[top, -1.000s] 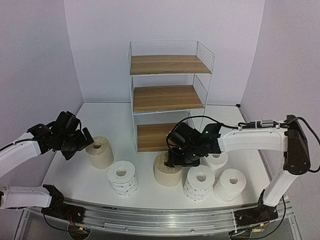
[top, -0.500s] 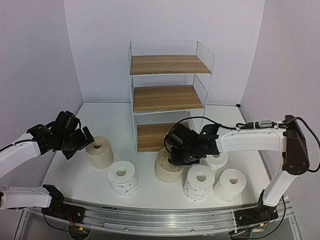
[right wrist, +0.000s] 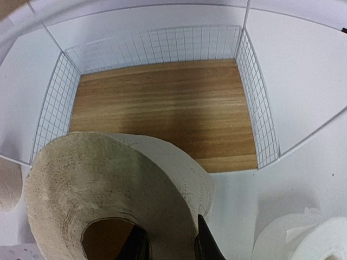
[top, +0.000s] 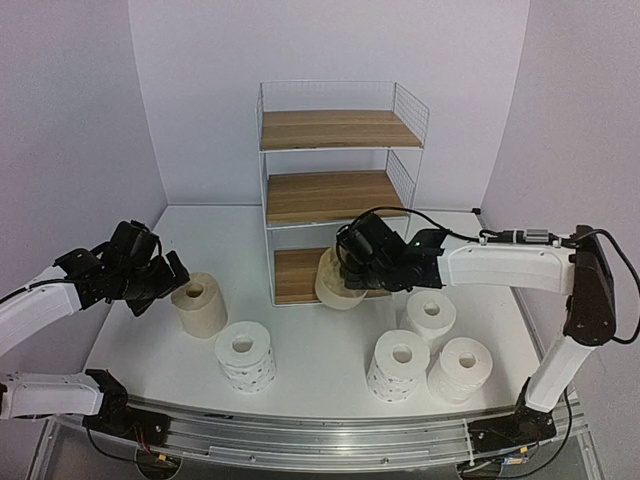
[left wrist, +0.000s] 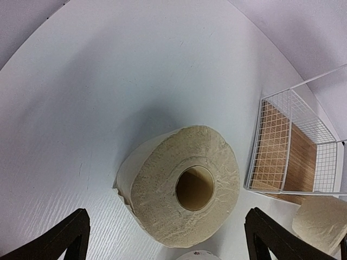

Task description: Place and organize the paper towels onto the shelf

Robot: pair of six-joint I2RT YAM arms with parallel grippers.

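At shelf (top: 400, 180) front, 12 o'clock on counter (top: 300, 370) | right claw (right wrist: 168, 245) clamped on beige roll (top: 335, 285) wall, one finger in core, roll at bottom tier mouth | left claw (top: 168, 276) wide open, empty, 9 o'clock | risk: one-wall pinch may let roll tilt and snag wire.

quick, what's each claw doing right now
Left claw: open, holding nothing.
Right claw: closed on a beige paper towel roll.
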